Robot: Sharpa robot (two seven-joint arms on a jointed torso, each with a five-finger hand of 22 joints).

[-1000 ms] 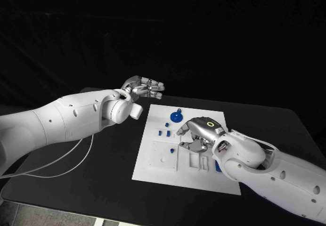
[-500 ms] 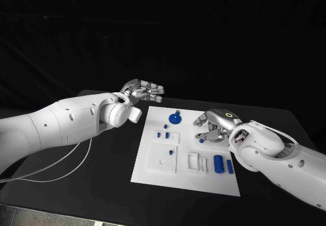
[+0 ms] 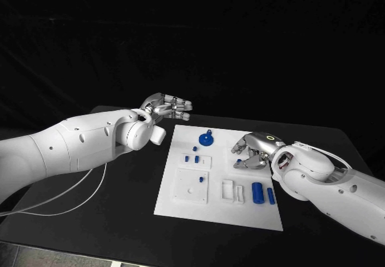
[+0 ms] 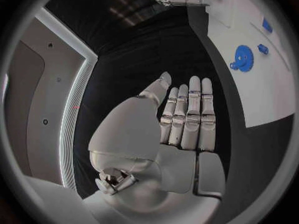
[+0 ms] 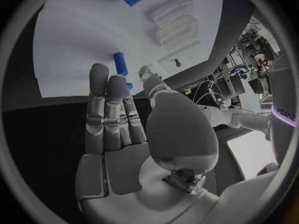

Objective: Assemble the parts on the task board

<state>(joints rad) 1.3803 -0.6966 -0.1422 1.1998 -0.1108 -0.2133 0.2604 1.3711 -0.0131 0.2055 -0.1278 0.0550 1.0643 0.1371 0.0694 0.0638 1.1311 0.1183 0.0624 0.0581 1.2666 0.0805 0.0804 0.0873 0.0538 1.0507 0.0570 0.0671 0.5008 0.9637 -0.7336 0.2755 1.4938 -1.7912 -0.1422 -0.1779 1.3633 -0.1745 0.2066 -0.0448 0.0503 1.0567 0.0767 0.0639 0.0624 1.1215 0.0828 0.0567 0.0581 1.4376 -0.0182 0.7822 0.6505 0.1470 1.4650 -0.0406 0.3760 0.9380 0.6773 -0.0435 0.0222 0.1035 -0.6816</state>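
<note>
The white task board lies mid-table. On it are a blue gear, small blue pegs left of centre, and two blue cylinders near the right edge. My right hand hovers over the board's right side, fingers extended and holding nothing. A small blue peg stands just beyond its fingertips, also visible in the right wrist view. My left hand is raised beyond the board's far left corner, palm flat and holding nothing. The left wrist view also catches the gear.
Two white blocks stand on the board beside the cylinders, and a white square plate sits left of them. Black table surrounds the board. A white cable loops over the table's left side.
My right hand has drawn back from the board's middle toward its right edge, uncovering the two cylinders and the small peg. The left hand has barely moved.
</note>
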